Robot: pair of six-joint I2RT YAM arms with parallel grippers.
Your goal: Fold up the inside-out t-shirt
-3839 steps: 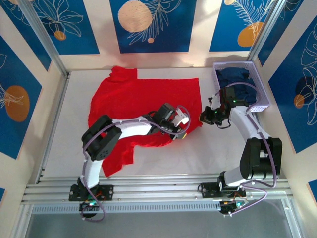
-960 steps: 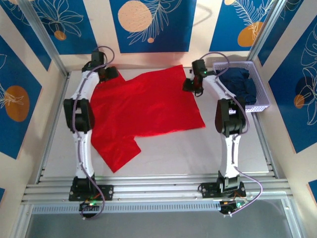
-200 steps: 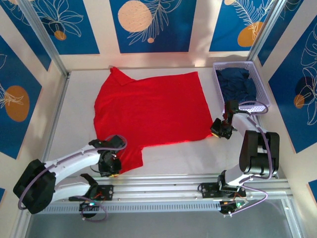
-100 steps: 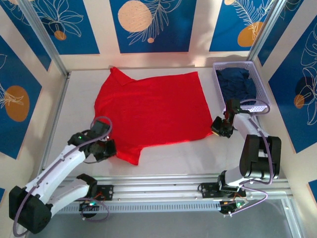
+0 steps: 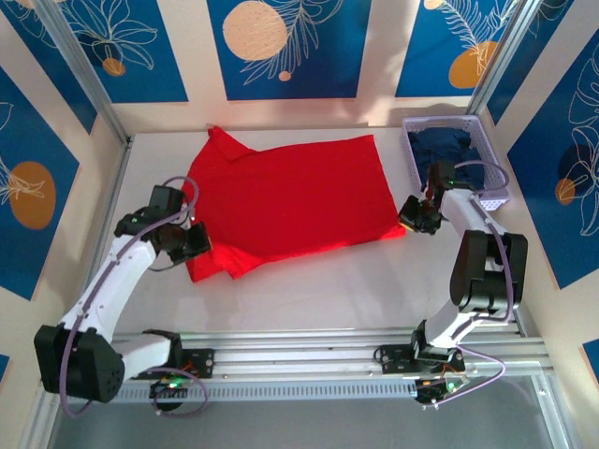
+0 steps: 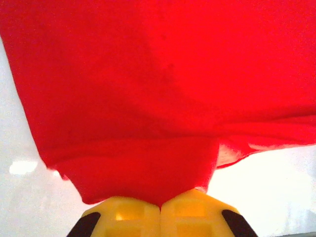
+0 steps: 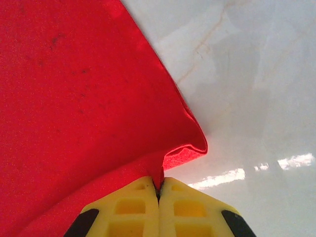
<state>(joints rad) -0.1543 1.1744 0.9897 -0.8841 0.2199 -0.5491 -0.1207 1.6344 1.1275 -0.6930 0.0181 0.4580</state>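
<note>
Two arms at work on a fold: the bright red t-shirt lies spread over the far half of the white table, its near-left part doubled up on itself where the left gripper has its yellow jaws pressed together on a bunch of the cloth. At the shirt's near-right corner the right gripper pinches the hem, jaws closed tight on the red edge — the fabric curls into a small loop just past the fingertips. Just beside that arm stands a lavender basket holding a dark navy garment.
</note>
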